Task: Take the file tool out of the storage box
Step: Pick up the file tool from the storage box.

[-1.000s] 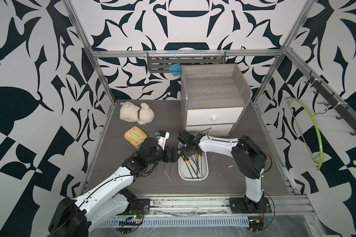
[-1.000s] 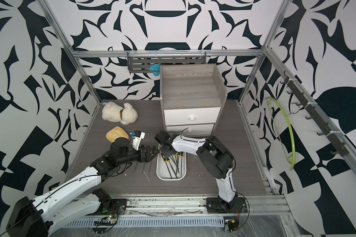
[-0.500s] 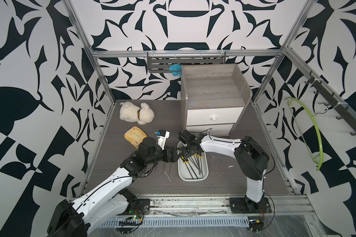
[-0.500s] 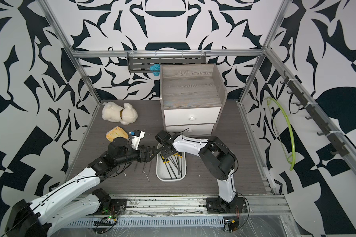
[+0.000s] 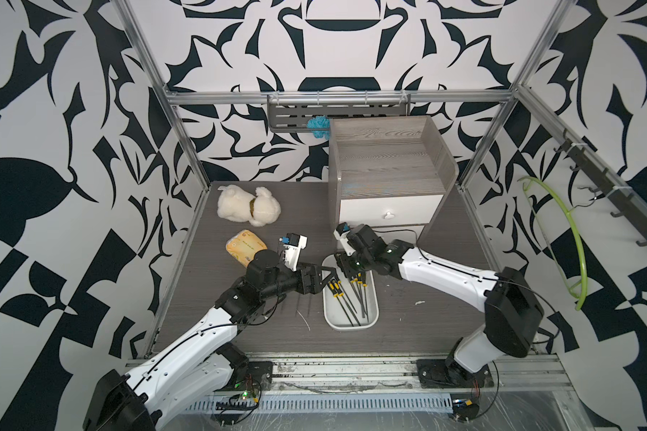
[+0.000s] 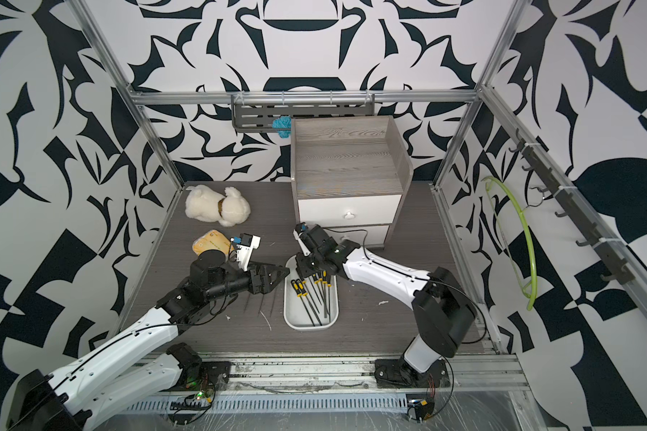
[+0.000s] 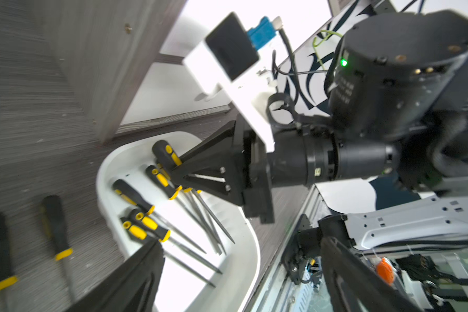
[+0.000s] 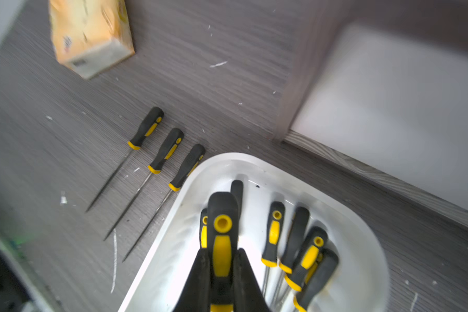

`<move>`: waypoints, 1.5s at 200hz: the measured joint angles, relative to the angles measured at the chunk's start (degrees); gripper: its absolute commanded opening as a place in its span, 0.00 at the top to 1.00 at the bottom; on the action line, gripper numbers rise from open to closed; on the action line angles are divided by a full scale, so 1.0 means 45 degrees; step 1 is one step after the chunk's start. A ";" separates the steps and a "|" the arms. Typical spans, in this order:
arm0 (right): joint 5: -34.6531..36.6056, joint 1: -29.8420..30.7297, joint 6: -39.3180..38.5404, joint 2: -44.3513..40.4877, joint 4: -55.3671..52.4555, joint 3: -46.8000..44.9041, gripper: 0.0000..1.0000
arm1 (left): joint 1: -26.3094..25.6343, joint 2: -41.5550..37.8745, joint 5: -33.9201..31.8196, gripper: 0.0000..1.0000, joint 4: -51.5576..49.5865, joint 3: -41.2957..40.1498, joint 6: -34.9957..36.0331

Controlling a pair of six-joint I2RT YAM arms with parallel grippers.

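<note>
We see a robotics lab cell: aluminium frame (image 5: 240, 97), black-and-white patterned walls (image 5: 53, 112), robot arms (image 5: 187, 350) mounted at a bench (image 5: 426, 328).

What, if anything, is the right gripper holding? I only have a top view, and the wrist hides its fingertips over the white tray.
Observer: The right wrist view shows the right gripper shut on the black-and-yellow handle of one file, over the storage box.
Operator: Are any files out of it yet? That side is blocked for me.
Observer: Yes, three files lie side by side on the table, right beside the box, handles pointing the same way.
</note>
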 measured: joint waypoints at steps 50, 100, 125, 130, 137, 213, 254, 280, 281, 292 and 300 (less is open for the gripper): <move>-0.2793 -0.2059 0.1418 -0.2657 0.2137 -0.1914 1.00 | -0.0291 0.2327 0.1593 0.06 0.2827 -0.0262 -0.1219; -0.5348 -0.3143 0.3997 -0.2875 0.5712 -0.3759 1.00 | -0.1622 0.2997 0.1379 0.11 0.4216 -0.0277 -0.1229; -0.5814 -0.3327 0.4979 -0.2822 0.7130 -0.4090 1.00 | -0.1831 0.3021 0.1030 0.13 0.4095 -0.0272 -0.1059; -0.5872 -0.3322 0.5061 -0.2851 0.7368 -0.4143 1.00 | -0.1831 0.3070 0.0952 0.13 0.4031 -0.0272 -0.1030; -0.5945 -0.3322 0.5212 -0.2900 0.7645 -0.4206 1.00 | -0.1831 0.3177 0.0894 0.14 0.3959 -0.0262 -0.1001; -0.6101 -0.3274 0.6037 -0.3371 0.9277 -0.4779 1.00 | -0.1851 0.4425 0.1010 0.46 0.4167 -0.0126 -0.1253; -0.6071 -0.3065 0.6169 -0.3113 0.9695 -0.4809 1.00 | -0.1851 0.4435 0.1180 0.48 0.4556 -0.0126 -0.1413; -0.5867 -0.2822 0.6144 -0.3109 0.9806 -0.4920 1.00 | -0.1851 0.4877 0.1423 0.62 0.4969 -0.0112 -0.1559; -0.5863 -0.2817 0.6144 -0.3109 0.9806 -0.4925 1.00 | -0.1851 0.4915 0.1428 0.62 0.4974 -0.0112 -0.1647; -0.5775 -0.2754 0.6120 -0.3109 0.9802 -0.4964 1.00 | -0.1870 0.5144 0.1501 0.63 0.5017 -0.0112 -0.1685; -0.5717 -0.2735 0.6096 -0.3109 0.9802 -0.4993 1.00 | -0.1875 0.5236 0.1525 0.63 0.5027 -0.0112 -0.1724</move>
